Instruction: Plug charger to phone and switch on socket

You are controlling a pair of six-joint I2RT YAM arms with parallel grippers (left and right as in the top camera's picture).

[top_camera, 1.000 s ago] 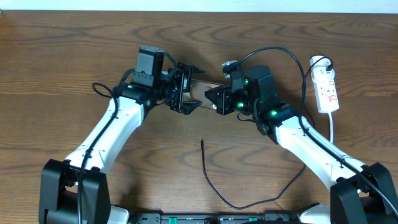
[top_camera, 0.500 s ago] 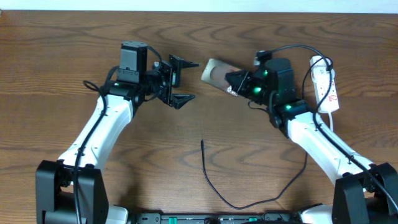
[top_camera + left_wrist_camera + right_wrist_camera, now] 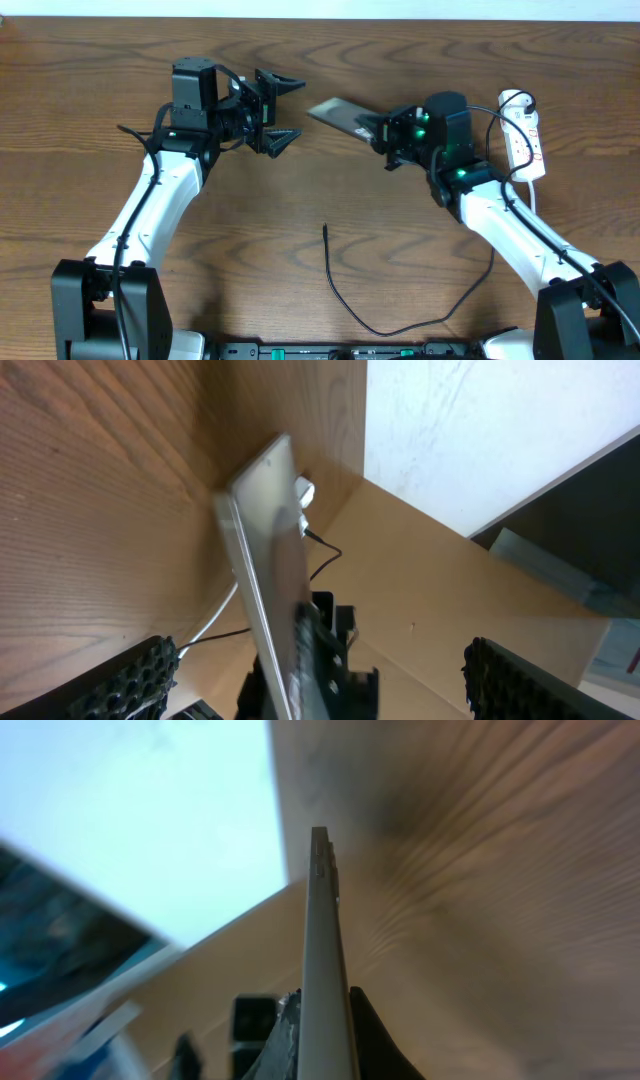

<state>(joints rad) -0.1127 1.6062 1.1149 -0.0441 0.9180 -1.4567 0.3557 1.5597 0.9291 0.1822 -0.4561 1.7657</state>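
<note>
On the wooden table (image 3: 250, 230), the two white arms reach in from the near corners toward the far middle. The left gripper (image 3: 296, 110) is released, its jaws spread wide around empty air, holding and touching nothing. The right gripper (image 3: 384, 131) is clenched on one end of the phone (image 3: 340, 112). The phone juts out leftward from it toward the left gripper, with a clear gap between its free end and the left fingertips. In the overhead view the phone is a blurred grey slab, tilted. The socket (image 3: 527, 140) lies flat at the far right, just beside the right arm's wrist, and its thick white cord (image 3: 533, 205) trails toward the near edge. The charger (image 3: 329, 262) lies loose on the near middle of the table, curving round toward the right arm's base. Its plug tip (image 3: 326, 230) points to the far side, well apart from the phone and from both grippers. Nothing lies between the plug tip and the phone. The left wrist view alone shows the phone's pale flat face turned on edge, with the ribbed pads (image 3: 140, 678) standing wide to either side. The right wrist view alone shows the phone's thin edge pinched between dark fingers (image 3: 285, 1038), much of it blurred.
</note>
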